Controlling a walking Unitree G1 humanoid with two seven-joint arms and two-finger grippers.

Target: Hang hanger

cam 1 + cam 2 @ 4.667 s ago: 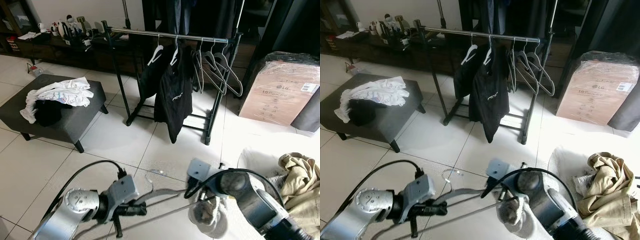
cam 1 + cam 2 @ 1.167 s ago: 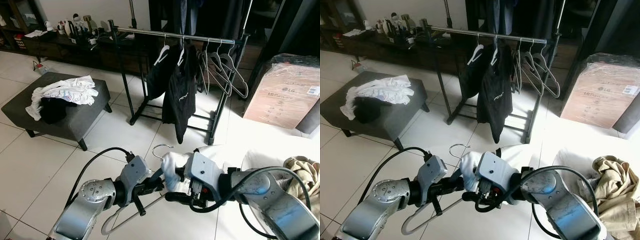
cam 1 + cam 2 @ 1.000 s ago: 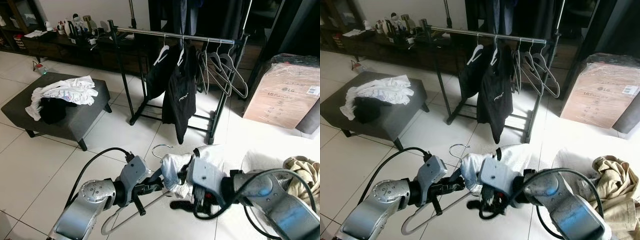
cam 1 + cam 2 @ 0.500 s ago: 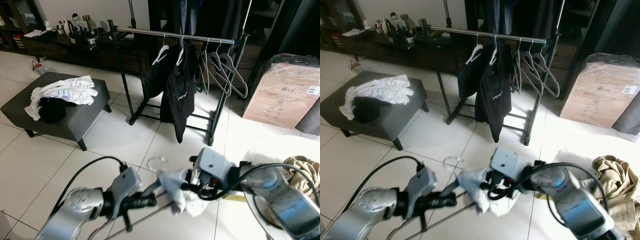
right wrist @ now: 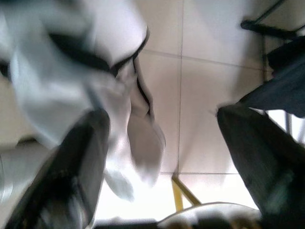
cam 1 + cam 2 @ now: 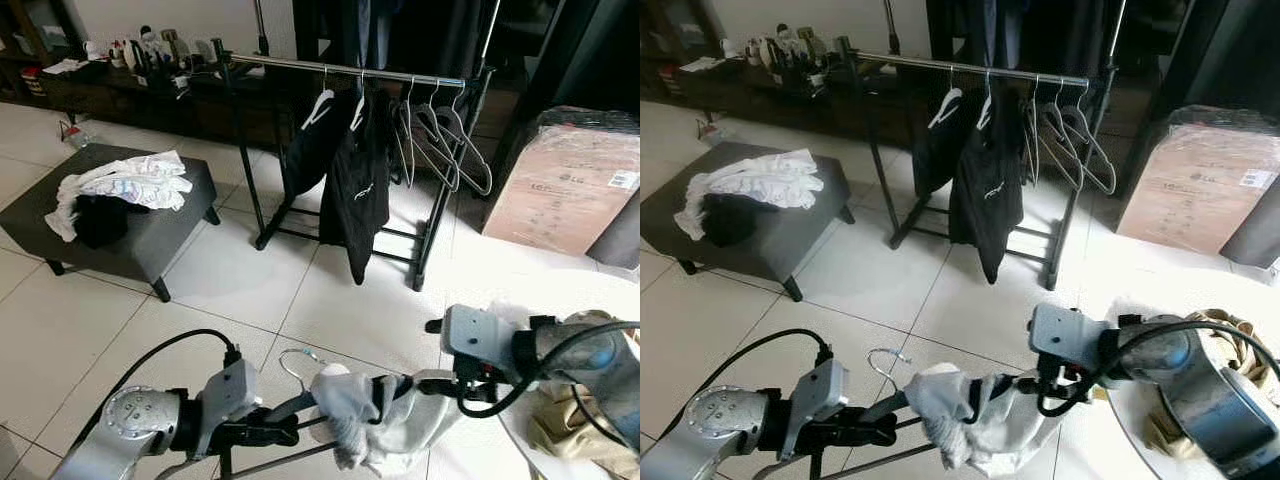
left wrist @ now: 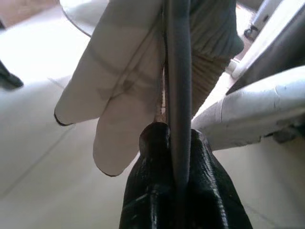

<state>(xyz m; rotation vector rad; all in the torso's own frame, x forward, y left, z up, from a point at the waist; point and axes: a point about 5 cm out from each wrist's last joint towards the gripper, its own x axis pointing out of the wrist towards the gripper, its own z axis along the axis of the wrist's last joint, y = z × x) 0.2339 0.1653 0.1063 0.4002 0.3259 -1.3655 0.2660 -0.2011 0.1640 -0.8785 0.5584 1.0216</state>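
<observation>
Low over the white tiled floor (image 6: 230, 270): left gripper (image 7: 174, 157) pinching grey plastic hanger (image 7: 177, 76) draped with pale grey-white garment (image 6: 385, 425). Right gripper (image 5: 157, 138) spread beside the cloth.

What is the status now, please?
Left pincer shut on hanger. Right pincer at the pale garment on it. Clothes rack ahead, across open floor.
</observation>
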